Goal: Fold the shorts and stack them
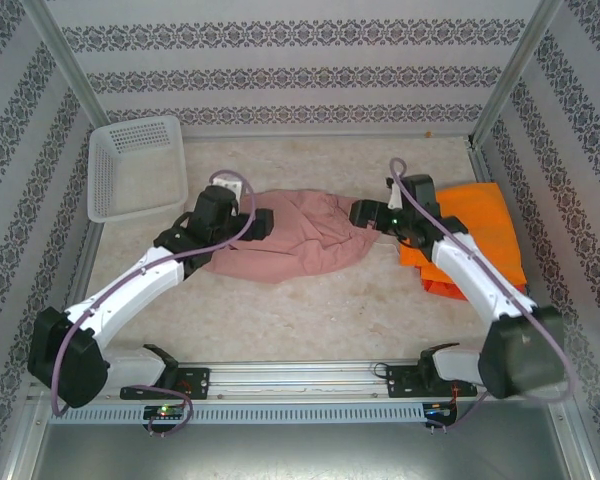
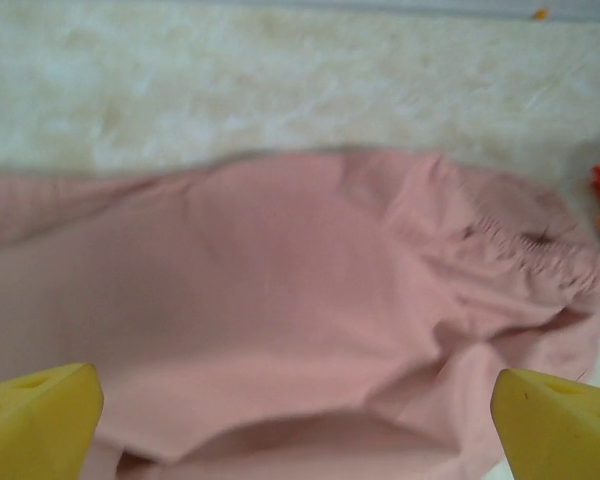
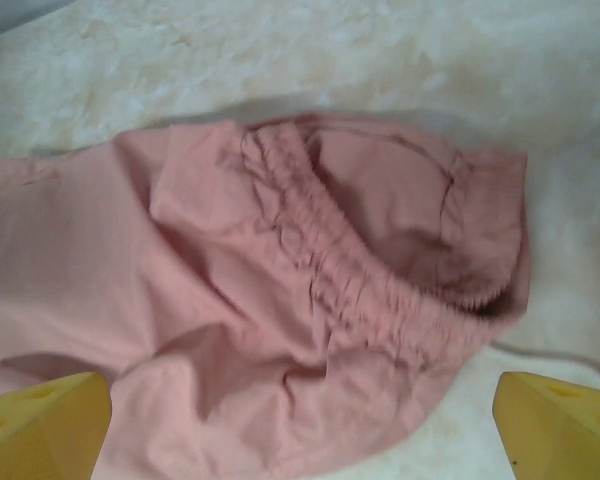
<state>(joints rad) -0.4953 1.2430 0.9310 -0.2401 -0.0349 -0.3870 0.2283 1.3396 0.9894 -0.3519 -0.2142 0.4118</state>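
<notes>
Top external view: pink shorts lie crumpled in the middle of the worktop, left pincer at their left end, right pincer at their right, both spread wide, gripping nothing. Then the orange shorts sit partly under the right arm, and the white basket is back left. Left wrist: yellow fingertips wide apart above pink cloth. Right wrist: same deal, gathered waistband lying ahead of the open tips.

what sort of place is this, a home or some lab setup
Most likely a robot test cell, not a home: patterned walls on a metal frame box in a table, two robot arms are bolted to a rail at its near edge, and pink shorts lie between them.
</notes>
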